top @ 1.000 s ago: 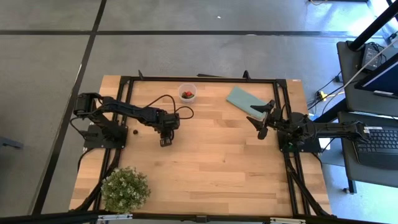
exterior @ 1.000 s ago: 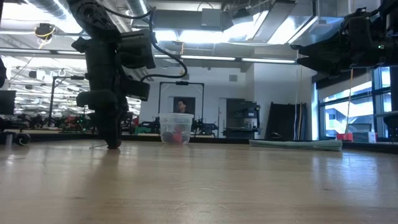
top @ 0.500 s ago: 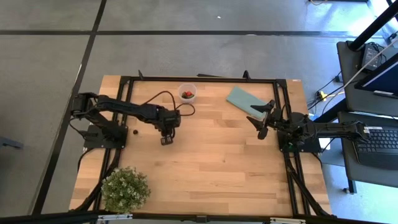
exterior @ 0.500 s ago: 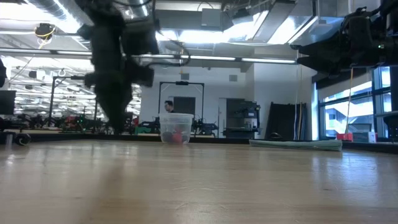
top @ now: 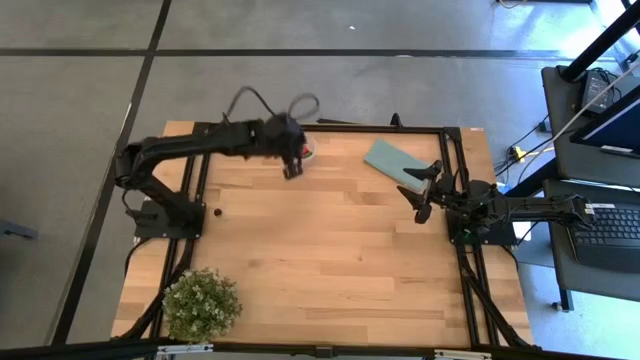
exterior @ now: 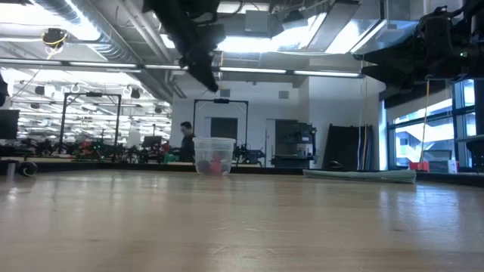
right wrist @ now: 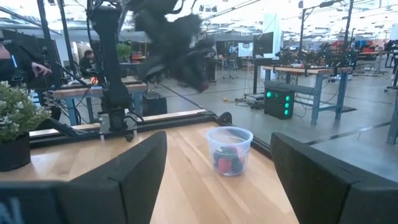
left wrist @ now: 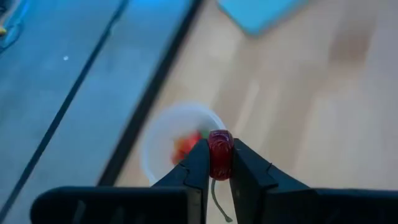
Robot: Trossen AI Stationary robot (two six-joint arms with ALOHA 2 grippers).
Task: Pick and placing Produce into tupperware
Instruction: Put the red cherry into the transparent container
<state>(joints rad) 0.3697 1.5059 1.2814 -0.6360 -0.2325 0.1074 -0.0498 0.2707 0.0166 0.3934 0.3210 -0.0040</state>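
1. Holding a dark red berry (left wrist: 219,154) between the fingertips of the left gripper (top: 292,166) — jaws nearly closed on it, pinching it at its sides, stem trailing below.
2. Hovering just beside the tupperware (top: 305,149) at the table's far edge, well above its rim in the low view; not yet centred over the opening.
3. Carrying on until the berry is sitting squarely over the cup mouth — the wrist view is putting the cup (left wrist: 180,143) slightly off to one side of the pinch.
4. Lowering toward the rim before opening, judging that a round piece dropped from height could bounce off the produce already inside (right wrist: 229,160).
5. Opening gently, avoiding contact with the light see-through wall, which would probably tip or slide.
6. Leaving one stray dark piece (top: 217,212) on the wood near the left arm's base for a later pick.
7. Waiting at the table's right edge: right gripper (top: 424,189), fingers spread wide, holding nothing, near the teal piece (top: 392,163).
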